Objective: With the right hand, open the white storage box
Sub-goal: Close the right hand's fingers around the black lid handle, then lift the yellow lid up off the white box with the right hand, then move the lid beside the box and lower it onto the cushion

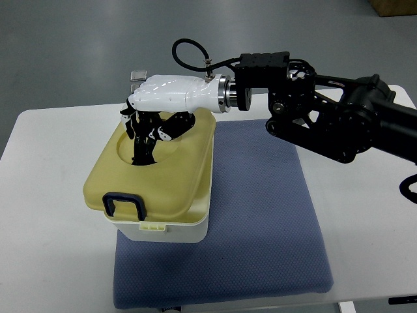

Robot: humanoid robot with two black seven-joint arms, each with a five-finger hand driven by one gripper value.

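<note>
The white storage box point(171, 232) stands on the left part of a blue mat, under a pale yellow lid point(176, 179) with a dark blue handle point(124, 202) at its near edge. My right hand point(151, 134), a white shell with black fingers, hangs over the far end of the lid. Its fingers point(142, 140) point down into the lid's round recess and the thumb curls in from the right, so they close on the lid there. The lid looks slightly tilted on the base. The right arm point(326, 117) reaches in from the right edge.
The blue mat point(260, 222) lies on a white table point(45, 195). A small clear object point(139, 75) shows just beyond the table's far edge behind the hand. Grey floor shows beyond the table.
</note>
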